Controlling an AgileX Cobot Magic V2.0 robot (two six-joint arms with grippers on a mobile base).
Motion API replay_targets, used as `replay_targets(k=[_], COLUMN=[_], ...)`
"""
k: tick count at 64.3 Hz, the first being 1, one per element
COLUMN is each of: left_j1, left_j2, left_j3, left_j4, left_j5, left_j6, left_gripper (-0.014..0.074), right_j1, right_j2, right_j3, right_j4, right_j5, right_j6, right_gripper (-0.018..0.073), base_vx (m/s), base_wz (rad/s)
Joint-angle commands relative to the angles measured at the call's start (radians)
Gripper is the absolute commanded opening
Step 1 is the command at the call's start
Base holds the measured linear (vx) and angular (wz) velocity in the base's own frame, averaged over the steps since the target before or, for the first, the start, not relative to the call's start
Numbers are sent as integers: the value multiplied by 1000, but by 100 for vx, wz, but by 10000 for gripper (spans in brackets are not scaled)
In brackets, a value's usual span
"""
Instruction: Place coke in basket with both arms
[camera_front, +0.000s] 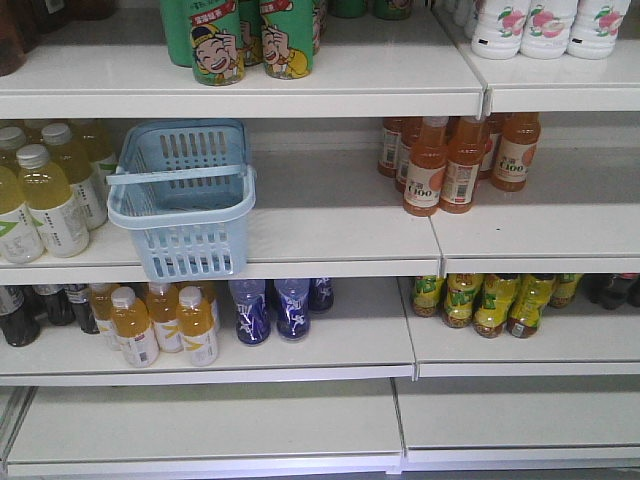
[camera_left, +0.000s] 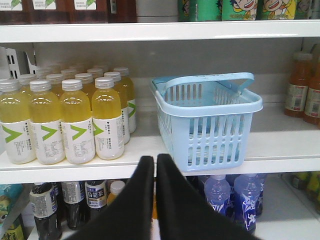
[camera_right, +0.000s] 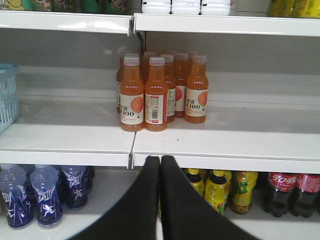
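The light blue basket (camera_front: 190, 250) stands empty on the middle shelf, its handle folded toward the back. In the left wrist view the basket (camera_left: 210, 135) is ahead and slightly right of my left gripper (camera_left: 155, 159), which is shut with nothing between its black fingers. My right gripper (camera_right: 159, 160) is also shut and empty, level with the front edge of the middle shelf below the orange bottles. A corner of the basket (camera_right: 6, 97) shows at the far left there. The coke is on the shelf below, at the right. Neither arm shows in the front view.
Yellow drink bottles (camera_left: 75, 120) stand left of the basket, close to it. Orange juice bottles (camera_right: 155, 95) sit on the right shelf section. Below are blue bottles (camera_right: 45, 197), yellow-green bottles (camera_right: 215, 190) and dark cola bottles with red labels (camera_right: 280, 192). Green cans (camera_front: 250, 40) stand above.
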Motion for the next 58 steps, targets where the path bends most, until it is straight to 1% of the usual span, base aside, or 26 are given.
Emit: replay_targets(k=[1,58], left_j1=[-4,-4], left_j2=[-19,-19], left_j3=[-33,-33], left_j4=[-3,-3], left_j5=[-71,-75], left_j6=[-11,-11], left_gripper=[-6,-6], right_j1=[-5,-5], right_j2=[-13,-13], right_j3=[8,8], right_j4=[-9,-9], right_j5=[-71,-71], right_j6=[-3,-3], right_gripper=[-10,-10], base_vx=[-1,0], base_wz=[2,0])
